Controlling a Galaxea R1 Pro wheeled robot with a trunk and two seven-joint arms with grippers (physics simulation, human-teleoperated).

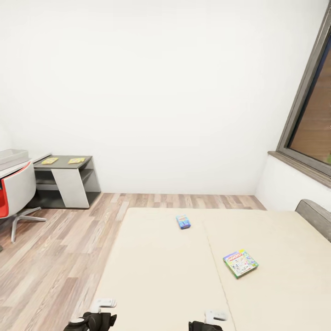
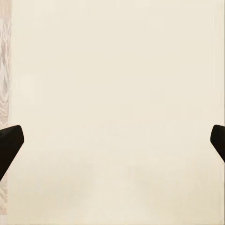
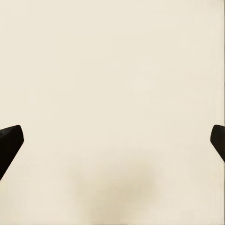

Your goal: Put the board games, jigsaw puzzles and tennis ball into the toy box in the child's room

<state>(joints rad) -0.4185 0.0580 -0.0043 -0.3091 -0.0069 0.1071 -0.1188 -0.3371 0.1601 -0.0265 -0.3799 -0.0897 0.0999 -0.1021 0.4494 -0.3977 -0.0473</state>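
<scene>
Grippers, left [image 2: 112, 140] and right [image 3: 112, 140], hang wide and empty over the bed [image 1: 156, 276], with the teal-blue game box [image 1: 183, 222] and white game box [image 1: 240, 263] lying flat well ahead; risk judged: overreach, or pads skidding on thin boxes against soft mattress.

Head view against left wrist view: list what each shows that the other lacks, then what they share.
Head view alone: the small teal-blue board game and the white board game lying apart on the mattress, two jigsaw puzzles on the dark-grey desk section, the toy box, the red-and-white chair and a window.
Left wrist view alone: the left gripper with fingers wide apart, nothing between them.
Both: the cream bed and wood-plank floor.
</scene>
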